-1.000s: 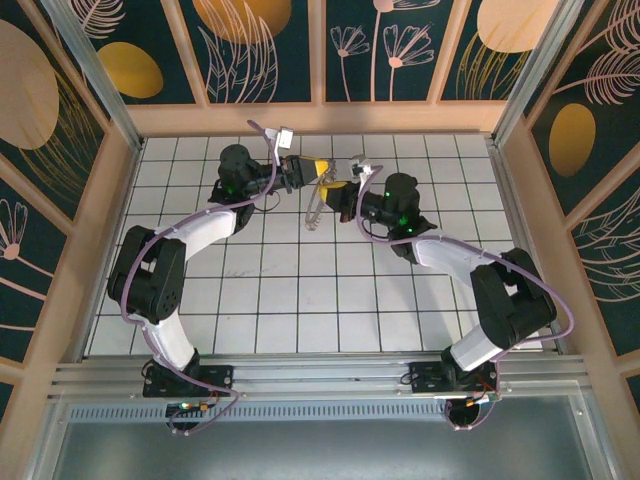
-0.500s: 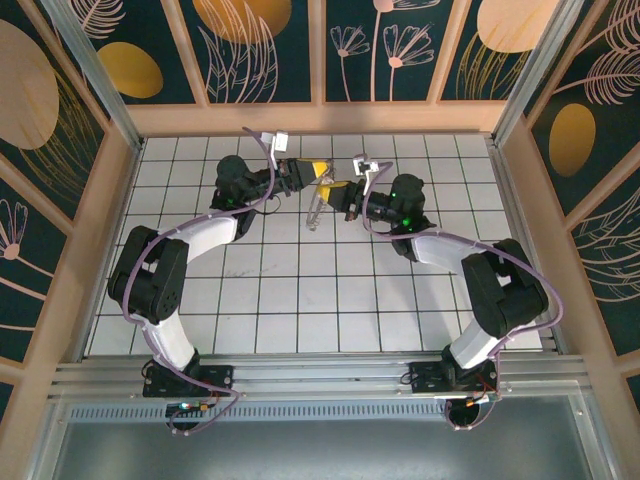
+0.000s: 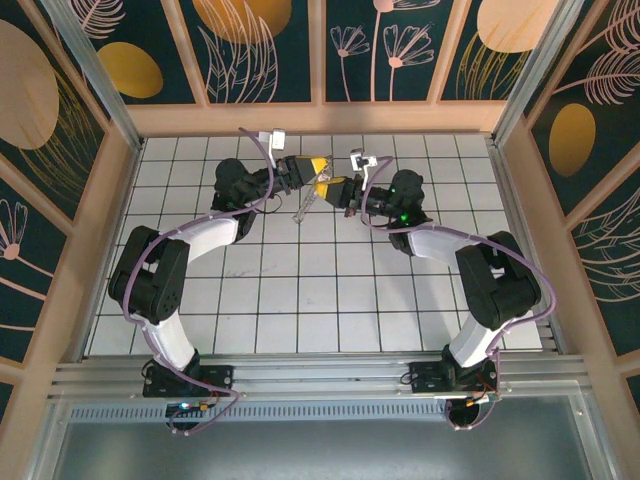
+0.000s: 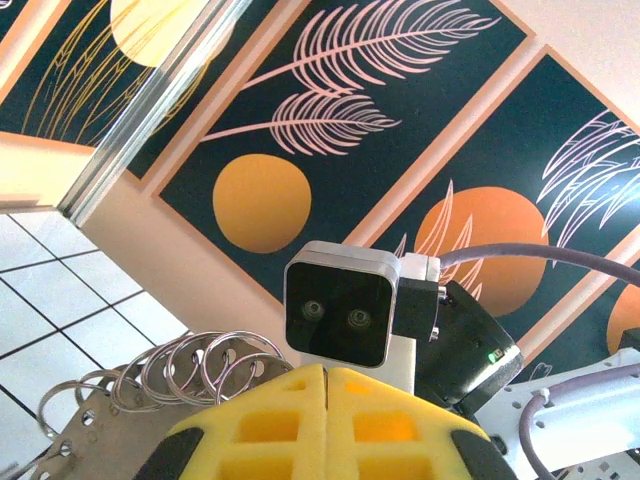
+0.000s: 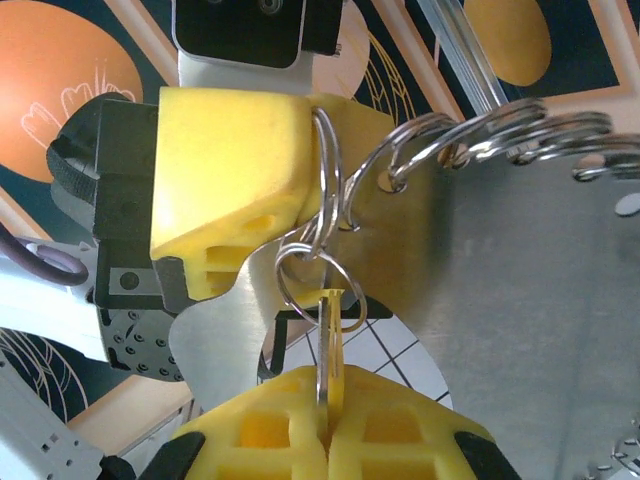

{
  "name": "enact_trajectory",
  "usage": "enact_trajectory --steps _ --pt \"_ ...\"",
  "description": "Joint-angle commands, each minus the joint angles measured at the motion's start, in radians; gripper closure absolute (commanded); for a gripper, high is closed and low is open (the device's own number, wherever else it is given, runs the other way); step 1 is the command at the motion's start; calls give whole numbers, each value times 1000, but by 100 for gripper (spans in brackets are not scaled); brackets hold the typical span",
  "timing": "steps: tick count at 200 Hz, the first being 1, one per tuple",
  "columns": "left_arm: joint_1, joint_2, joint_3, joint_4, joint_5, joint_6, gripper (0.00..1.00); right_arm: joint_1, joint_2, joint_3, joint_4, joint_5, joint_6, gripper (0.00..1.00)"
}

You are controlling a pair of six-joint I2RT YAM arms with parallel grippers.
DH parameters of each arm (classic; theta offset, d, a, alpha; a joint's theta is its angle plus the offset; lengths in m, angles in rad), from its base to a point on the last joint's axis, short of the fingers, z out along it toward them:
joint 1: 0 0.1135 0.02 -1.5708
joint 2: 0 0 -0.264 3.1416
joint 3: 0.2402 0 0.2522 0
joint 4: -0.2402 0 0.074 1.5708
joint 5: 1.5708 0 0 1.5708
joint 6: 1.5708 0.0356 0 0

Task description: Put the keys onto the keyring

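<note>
Over the far middle of the tabletop, the two tools have drawn closer than a second ago and now almost touch, so threading looks underway. The left tool clamps the one keyring, edged with more than five split rings. The right tool pinches one yellow key against them.

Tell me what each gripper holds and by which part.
The left gripper pinches the keyring at its edge; the right gripper pinches the key by its lower end.
</note>
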Motion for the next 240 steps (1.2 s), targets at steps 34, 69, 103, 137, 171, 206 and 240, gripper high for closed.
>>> enact_trajectory --steps 34,69,103,137,171,206,240 --pt "-7 19 36 86 4 9 100 -17 -28 -10 -133 -120 -79 100" --pt "-7 22 51 43 12 43 100 -40 -76 -41 -172 -107 -102 93" --pt "-7 33 65 24 14 46 100 -91 -168 -107 -205 -56 -114 64" --pt "-7 33 66 6 4 49 100 -169 -276 -176 -169 -24 -62 59" --pt "-11 31 54 0 -33 21 100 -172 -331 -184 -89 120 58 58" --pt "-16 37 40 18 -80 -39 100 -145 -320 -180 20 302 225 56" --pt "-24 50 11 118 -116 -132 100 -108 -267 -170 151 386 332 56"
